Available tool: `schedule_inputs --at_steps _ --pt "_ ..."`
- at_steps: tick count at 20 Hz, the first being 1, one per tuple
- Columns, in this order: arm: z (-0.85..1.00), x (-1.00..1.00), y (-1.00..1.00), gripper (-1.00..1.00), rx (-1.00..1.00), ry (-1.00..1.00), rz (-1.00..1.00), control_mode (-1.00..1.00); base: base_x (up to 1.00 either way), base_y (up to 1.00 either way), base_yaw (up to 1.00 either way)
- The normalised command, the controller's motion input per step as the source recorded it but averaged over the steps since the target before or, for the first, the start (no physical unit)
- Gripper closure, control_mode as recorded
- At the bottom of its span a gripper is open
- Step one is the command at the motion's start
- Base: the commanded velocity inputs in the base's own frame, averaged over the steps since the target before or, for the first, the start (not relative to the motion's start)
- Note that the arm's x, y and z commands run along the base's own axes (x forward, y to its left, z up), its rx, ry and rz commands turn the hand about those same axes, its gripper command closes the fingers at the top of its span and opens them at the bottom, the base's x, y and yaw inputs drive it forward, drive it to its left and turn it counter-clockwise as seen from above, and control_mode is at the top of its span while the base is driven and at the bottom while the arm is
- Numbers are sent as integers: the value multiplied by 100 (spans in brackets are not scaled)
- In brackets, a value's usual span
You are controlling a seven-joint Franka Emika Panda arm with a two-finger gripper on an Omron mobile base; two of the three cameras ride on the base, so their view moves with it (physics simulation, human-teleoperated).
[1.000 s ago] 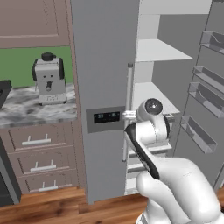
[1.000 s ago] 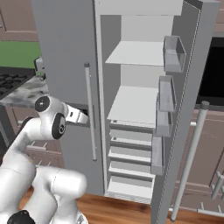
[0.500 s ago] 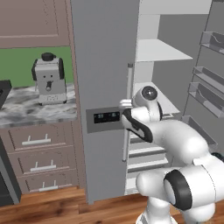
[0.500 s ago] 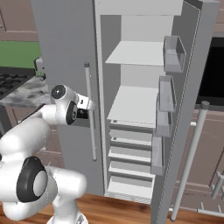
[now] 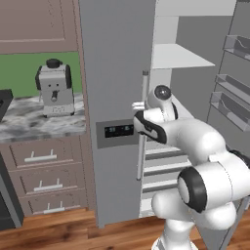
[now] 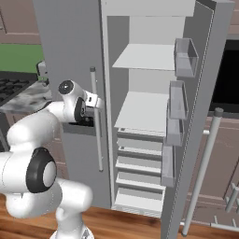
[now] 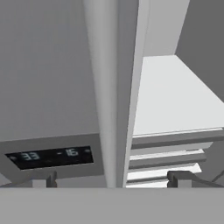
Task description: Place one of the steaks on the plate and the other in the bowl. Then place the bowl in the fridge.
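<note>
Sitting on the counter at the left is a coffee machine (image 5: 53, 88). Next comes the tall grey fridge (image 5: 114, 73), right door wide open. The gripper (image 7: 111, 178) hangs at its long handle (image 7: 105, 87), jaws spread apart, holding nothing.

Base views flank arm, share fridge (image 5: 117, 73); hand view close on handle (image 7: 105, 87).

The fridge (image 5: 114, 97) is plain grey with white shelves (image 6: 144, 109) and a dark dispenser panel (image 5: 116, 131). At nine o'clock, the counter (image 5: 41, 124) is grey-white marbled, the wall (image 5: 22, 75) is green.
</note>
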Motion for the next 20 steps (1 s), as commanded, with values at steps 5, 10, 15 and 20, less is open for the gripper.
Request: schedule_inputs --at_steps 5,10,15,20 --pt "0 37 0 -100 0 -1 0 -100 0 0 0" --pt "0 32 0 -100 0 -4 0 -100 0 0 0" --pt "0 25 0 -100 0 -5 0 -100 0 0 0" --pt "0 36 0 -100 -2 -2 0 -100 0 0 0"
